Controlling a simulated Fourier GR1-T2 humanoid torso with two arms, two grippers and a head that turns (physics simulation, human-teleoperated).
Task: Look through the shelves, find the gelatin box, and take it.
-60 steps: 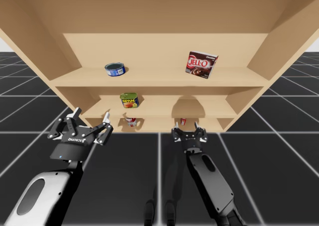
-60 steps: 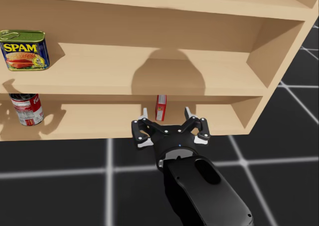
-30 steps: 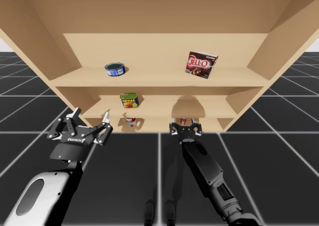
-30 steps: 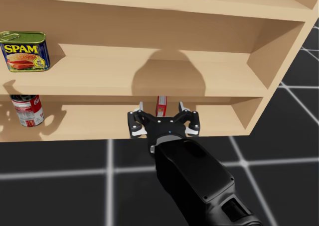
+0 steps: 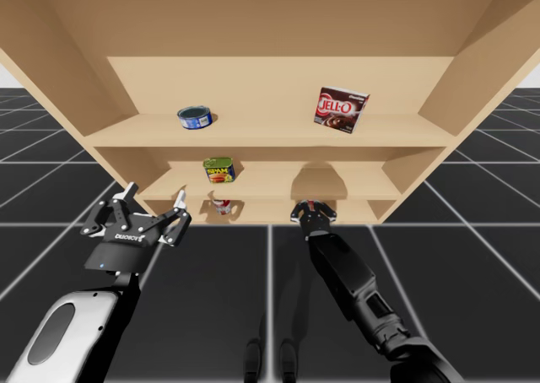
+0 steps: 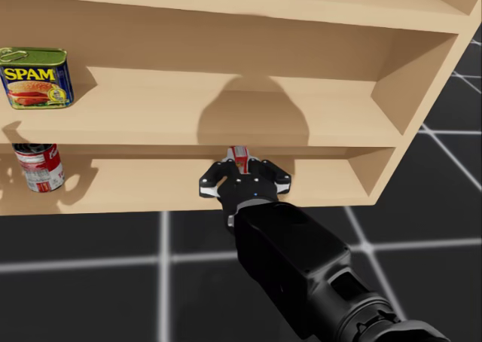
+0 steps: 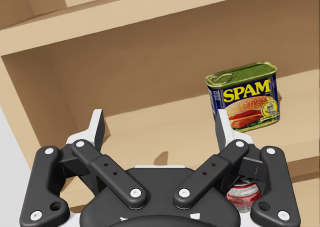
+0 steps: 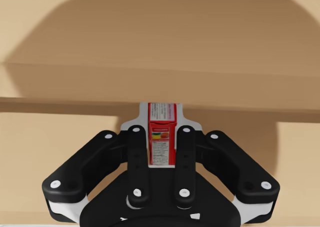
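Gelatin box (image 8: 162,137), slim, red, white-labelled, stands clamped in my right end effector (image 8: 162,115).

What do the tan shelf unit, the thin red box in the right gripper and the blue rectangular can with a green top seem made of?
Tan shelf unit: matte wood or wood-look board, judging by its even, unglossy surface. Thin red box: probably printed cardboard, with flat faces and sharp edges. Blue rectangular can: likely metal under a printed label, given its rimmed lid and pull tab.
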